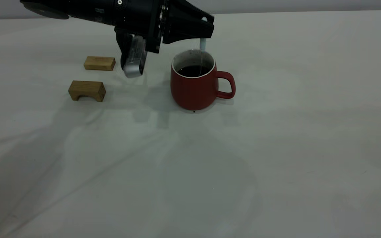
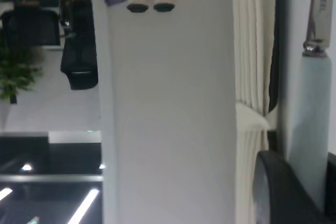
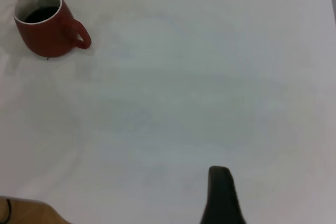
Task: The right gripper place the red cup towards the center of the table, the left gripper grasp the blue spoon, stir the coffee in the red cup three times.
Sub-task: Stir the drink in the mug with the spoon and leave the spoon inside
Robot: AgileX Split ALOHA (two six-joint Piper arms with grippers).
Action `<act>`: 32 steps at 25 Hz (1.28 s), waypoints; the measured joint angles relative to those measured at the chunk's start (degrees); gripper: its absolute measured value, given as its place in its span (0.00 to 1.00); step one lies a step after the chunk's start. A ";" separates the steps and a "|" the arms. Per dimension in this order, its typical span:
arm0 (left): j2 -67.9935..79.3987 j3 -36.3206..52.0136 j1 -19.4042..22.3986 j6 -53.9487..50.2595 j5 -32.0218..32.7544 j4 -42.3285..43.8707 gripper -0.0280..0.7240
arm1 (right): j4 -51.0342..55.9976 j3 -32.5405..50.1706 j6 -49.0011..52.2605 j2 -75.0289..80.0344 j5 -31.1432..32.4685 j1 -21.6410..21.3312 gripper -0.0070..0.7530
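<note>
The cup (image 1: 195, 86) stands upright near the middle of the surface (image 1: 276, 148), handle turned toward the right arm's side, so the placing step looks done. Inside it a pool of dark coffee (image 1: 193, 70) sits well below the white rim; specks cling to the inner wall above the liquid.

The spoon (image 1: 203, 44) hangs almost vertically over the cup's far side, its pale handle emerging below the left end effector (image 1: 207, 34), and its thin neck runs down inside the rim toward the coffee. Whether the bowl is submerged cannot be told. The left end effector is clenched on the spoon's handle, which the left wrist view shows pinched between the black fingers (image 2: 286, 195).

The step in hand appears to be setting the spoon in the cup. The next move likely calls for letting go of the spoon gently, so the cup is not nudged or tipped.

The right end effector (image 3: 220, 195) is withdrawn, well apart from the cup; it is mostly open. Two wooden blocks (image 1: 87, 90) lie beside the left arm.
</note>
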 joint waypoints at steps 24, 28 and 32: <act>0.28 -1.98 0.00 12.00 -4.15 7.59 0.30 | 0.00 0.00 0.00 0.00 0.00 0.00 0.78; 0.28 -1.98 0.00 15.38 -3.07 7.82 0.47 | 0.00 0.00 0.00 0.00 0.00 0.00 0.78; 0.28 -2.39 0.00 18.49 1.05 7.94 0.61 | 0.00 0.00 0.00 0.00 0.00 0.00 0.78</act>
